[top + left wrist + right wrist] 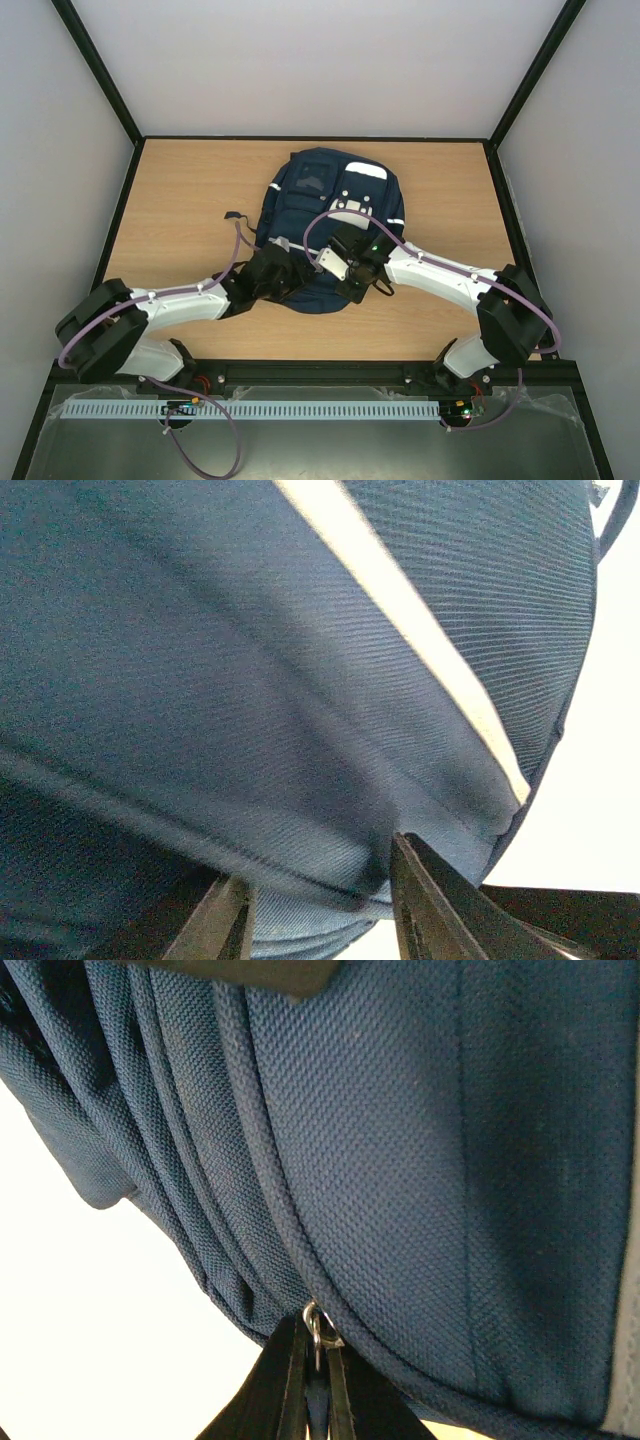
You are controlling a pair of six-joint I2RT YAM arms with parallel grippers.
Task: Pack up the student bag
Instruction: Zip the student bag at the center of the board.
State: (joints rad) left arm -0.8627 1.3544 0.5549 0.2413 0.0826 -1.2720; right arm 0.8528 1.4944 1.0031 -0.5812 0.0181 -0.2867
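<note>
Woven navy student bag (310, 200) lay on the wood-grain table (180, 200); right claw (318, 1380) clenched its metal zip pull (316, 1325), left claw (318, 870) straddled a fabric fold, grip impossible to tell.

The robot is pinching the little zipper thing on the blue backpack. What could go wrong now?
The right tool pinches only the small zipper pull, so it might slip out when tugged.
The left tool has just a fold of the student bag between its fingers; if that hold is loose, the bag may slide on the table instead of unzipping.
</note>
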